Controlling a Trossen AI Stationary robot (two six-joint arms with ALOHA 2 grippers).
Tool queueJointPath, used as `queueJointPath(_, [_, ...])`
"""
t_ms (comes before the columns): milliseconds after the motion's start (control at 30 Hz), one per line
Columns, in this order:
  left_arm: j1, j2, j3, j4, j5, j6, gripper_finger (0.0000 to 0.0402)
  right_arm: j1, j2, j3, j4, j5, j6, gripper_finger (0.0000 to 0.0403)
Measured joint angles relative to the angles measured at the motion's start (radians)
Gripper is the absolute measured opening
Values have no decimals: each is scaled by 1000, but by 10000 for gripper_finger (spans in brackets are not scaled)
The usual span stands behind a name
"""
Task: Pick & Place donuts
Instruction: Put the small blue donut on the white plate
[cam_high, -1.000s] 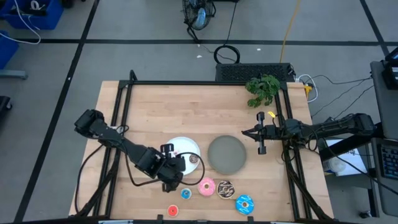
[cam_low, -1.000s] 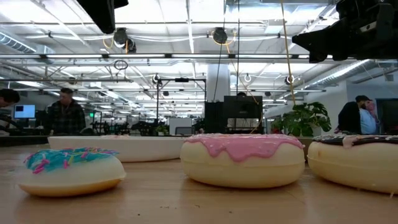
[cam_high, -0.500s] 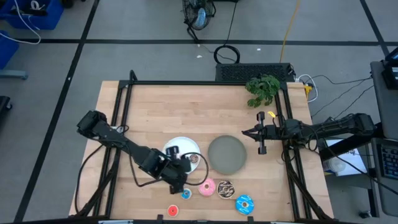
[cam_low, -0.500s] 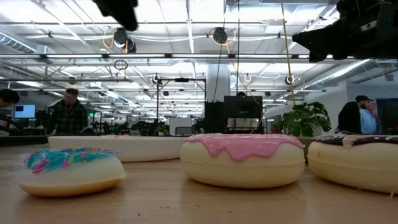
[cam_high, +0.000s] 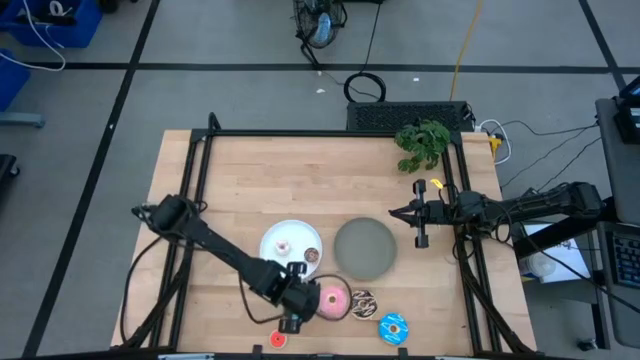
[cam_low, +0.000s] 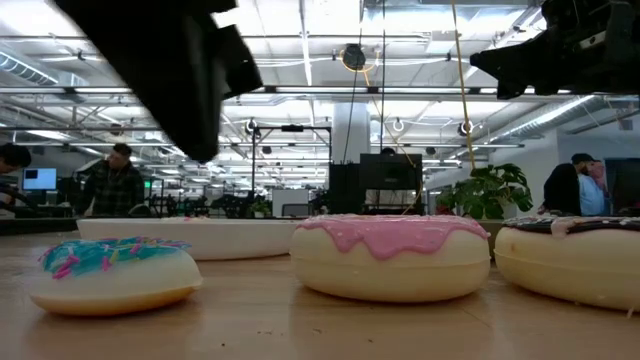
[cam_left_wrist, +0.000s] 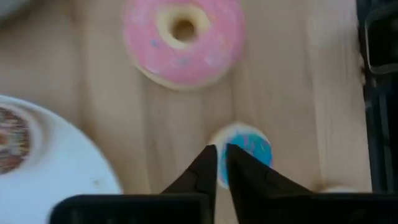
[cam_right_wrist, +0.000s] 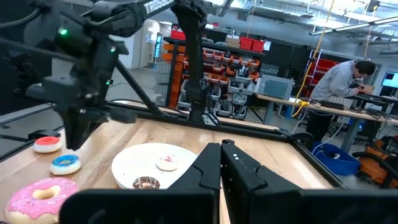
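donuts: seven, two on white plate (cam_high: 283, 236) | left gripper (cam_left_wrist: 221, 167) nearly pinched above tiny blue donut (cam_left_wrist: 247, 148) | right gripper (cam_right_wrist: 221, 163) pressed together

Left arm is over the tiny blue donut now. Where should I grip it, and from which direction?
Come straight down on the tiny blue donut: it lies flat on the table. Pinch across its outer rim, probably. The left gripper is nearly shut above it, so open first.

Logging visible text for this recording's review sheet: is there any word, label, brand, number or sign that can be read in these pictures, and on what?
None can be read.
Donuts, white plate, grey plate: no print visible.
Monitors and red bins in the room behind: anything on them is too small or blurred to read.
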Motion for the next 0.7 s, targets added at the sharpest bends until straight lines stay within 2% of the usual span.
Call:
queueJointPath(267, [-4,10,0,-9,2,5,163,0,0,0,0,0,0,0])
queueJointPath(367, [-6,22,0,-10,3,6,194,0,0,0,0,0,0,0])
queueJointPath(500, [-12,49,0,-11,27,29,212,0,0,0,1,0,0,0])
queueJointPath(700, [-15,76,0,-29,48,27,206,0,0,0,7,0,0,0])
